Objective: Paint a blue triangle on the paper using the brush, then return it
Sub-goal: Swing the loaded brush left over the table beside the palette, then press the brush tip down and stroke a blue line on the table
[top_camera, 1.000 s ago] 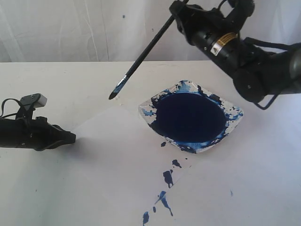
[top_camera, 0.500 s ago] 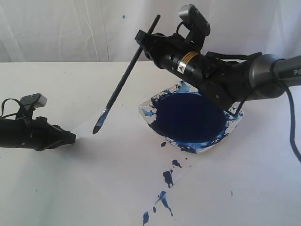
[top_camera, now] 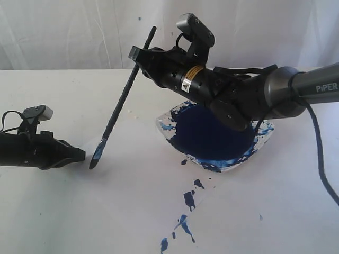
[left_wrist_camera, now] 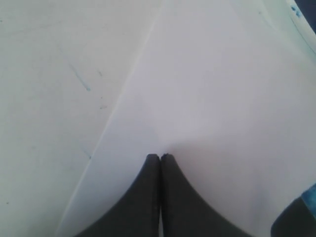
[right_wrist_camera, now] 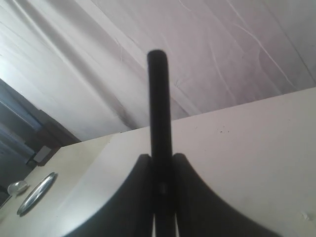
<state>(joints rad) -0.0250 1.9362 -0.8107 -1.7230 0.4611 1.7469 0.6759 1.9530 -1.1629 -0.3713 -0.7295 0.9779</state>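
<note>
Exterior view: the right tool point(top_camera: 139, 57) grips the brush point(top_camera: 119, 108), tip down at the paper point(top_camera: 143, 185), probably to start a stroke. Left wrist view: the left tool point(left_wrist_camera: 161, 157), closed and empty, presses on the paper, likely to steady it. Right wrist view: the jaws clamp the handle.

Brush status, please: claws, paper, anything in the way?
Right claw shut on brush, tip low near paper. Left claw shut, low over paper. No triangle yet. Left claw close beside brush tip.
</note>
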